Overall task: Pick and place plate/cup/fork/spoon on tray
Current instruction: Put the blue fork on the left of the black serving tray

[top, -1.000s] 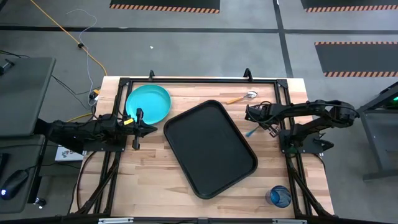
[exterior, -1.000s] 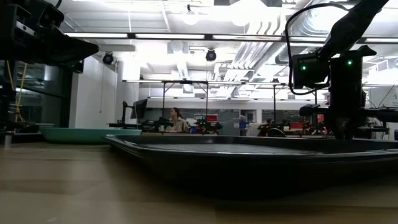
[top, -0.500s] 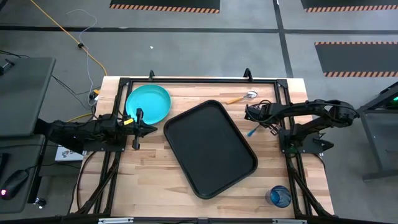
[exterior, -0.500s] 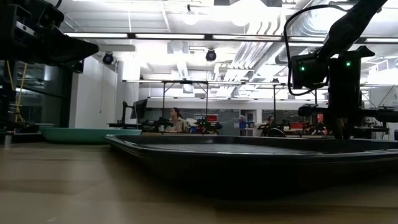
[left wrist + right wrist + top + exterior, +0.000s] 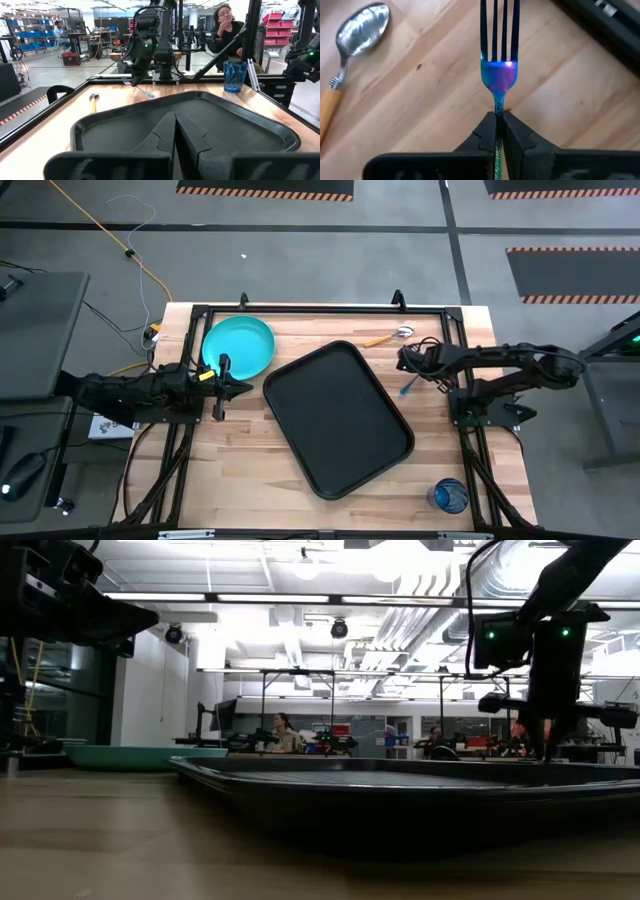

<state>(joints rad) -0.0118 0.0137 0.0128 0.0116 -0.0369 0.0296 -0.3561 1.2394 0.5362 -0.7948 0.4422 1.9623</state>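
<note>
My right gripper (image 5: 408,370) is shut on the blue fork (image 5: 405,387), over the wood just right of the black tray (image 5: 338,418). In the right wrist view the fork's tines (image 5: 499,25) point away from the fingers. The orange-handled spoon (image 5: 390,337) lies flat on the table beyond it. The turquoise plate (image 5: 238,345) sits flat at the far left. The blue cup (image 5: 448,496) stands at the near right. My left gripper (image 5: 245,388) is shut and empty, between the plate and the tray's left corner. My right gripper pinches the fork's slim handle (image 5: 498,112) between its two fingers (image 5: 485,132), just behind the neck. The handle runs along the fingers and the tines stick out ahead. In the left wrist view the fork (image 5: 144,91) slants down from the gripper, tines lowest.
The tray lies askew in the table's middle, its raised rim (image 5: 150,102) between the two arms. A dark frame (image 5: 300,310) runs along the table's far edge and sides. A person (image 5: 227,27) sits beyond the table's right side. Bare wood shows at the near left.
My right gripper has risen a little, shut on the fork throughout, and has shifted slightly toward the table's far edge. The fork has gone up with it.
</note>
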